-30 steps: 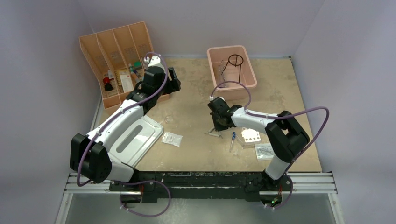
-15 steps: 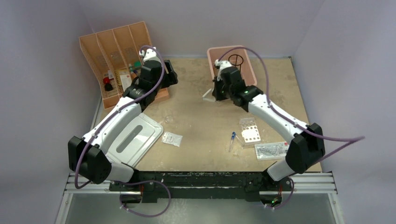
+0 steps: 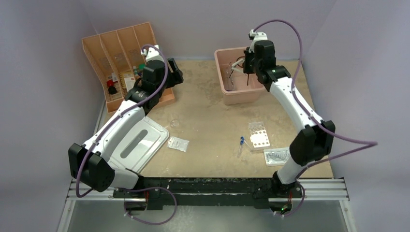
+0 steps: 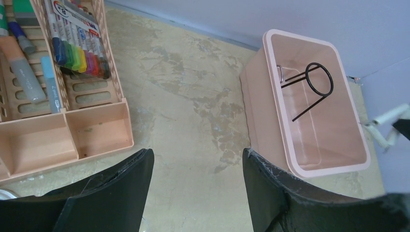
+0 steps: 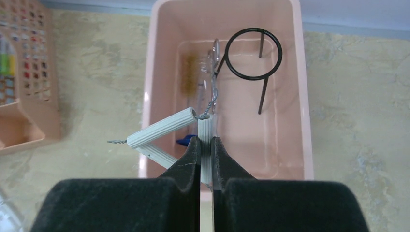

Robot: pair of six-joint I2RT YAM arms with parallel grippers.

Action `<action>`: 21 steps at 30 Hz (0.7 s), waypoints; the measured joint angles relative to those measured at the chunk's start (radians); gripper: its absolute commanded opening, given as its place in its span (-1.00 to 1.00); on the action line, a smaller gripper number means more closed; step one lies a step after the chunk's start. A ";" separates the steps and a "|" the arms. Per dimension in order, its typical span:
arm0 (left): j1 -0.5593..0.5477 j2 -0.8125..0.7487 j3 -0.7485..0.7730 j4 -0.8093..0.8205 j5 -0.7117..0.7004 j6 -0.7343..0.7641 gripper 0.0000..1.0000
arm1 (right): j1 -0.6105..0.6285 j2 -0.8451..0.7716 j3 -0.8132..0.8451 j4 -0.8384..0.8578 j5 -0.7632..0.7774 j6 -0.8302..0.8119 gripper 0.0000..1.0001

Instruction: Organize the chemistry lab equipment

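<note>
My right gripper (image 5: 205, 145) is shut on one leg of a white clay triangle (image 5: 164, 128) strung on twisted wire, and holds it over the near left part of the pink tub (image 5: 304, 96). In the tub stand a black wire ring tripod (image 5: 254, 52), a brown brush (image 5: 188, 79) and something blue (image 5: 184, 141) under the triangle. From above, the right gripper (image 3: 247, 65) hangs over the tub (image 3: 227, 89). My left gripper (image 4: 198, 159) is open and holds nothing, above bare table beside the orange divided tray (image 4: 96, 140). A blue-tipped dropper (image 3: 241, 143), a clear well rack (image 3: 257, 137) and clear packets (image 3: 178, 143) lie on the table.
The orange tray (image 3: 116, 48) holds markers and small items at the back left. A white flat lid (image 3: 140, 142) lies by the left arm. Another packet (image 3: 277, 155) lies near the right arm's base. A faint clear glass item (image 3: 174, 123) sits mid-table.
The right arm lifted the white triangle from the middle of the table and swung it back over the pink tub. The left gripper drew slightly toward the orange tray, still open.
</note>
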 measured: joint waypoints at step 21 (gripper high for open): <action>0.000 0.080 0.053 -0.005 -0.001 0.006 0.33 | -0.029 0.467 0.158 -0.075 -0.022 0.003 -1.00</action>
